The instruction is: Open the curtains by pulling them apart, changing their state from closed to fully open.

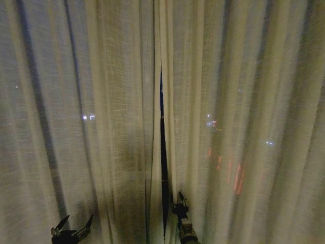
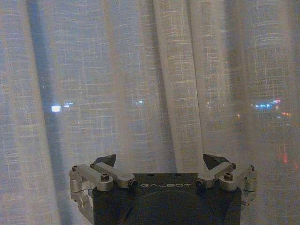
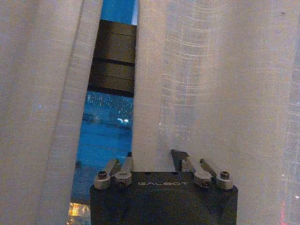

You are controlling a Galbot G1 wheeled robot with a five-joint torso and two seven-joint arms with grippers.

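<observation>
Sheer curtains [image 1: 101, 101] barely parted | your right gripper [image 1: 179, 199] straddles the right panel's edge | left gripper [image 1: 72, 223] spread, empty | nearly all opening remains

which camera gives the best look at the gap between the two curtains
The right wrist view: the gap is wide there, with the window behind plainly visible. The head view shows it as a thin dark slit. The left wrist view faces unbroken curtain fabric.

You can't see past the curtains [image 1: 101, 101] clearly: city lights behind them show as smears. The right gripper [image 1: 179, 202] sits at the gap's foot, its arm cut off by the head view's lower edge. In its wrist view one fingertip [image 3: 178, 157] shows; the other hides behind the fabric edge. The left gripper [image 1: 72, 227] is cut off below too.
</observation>
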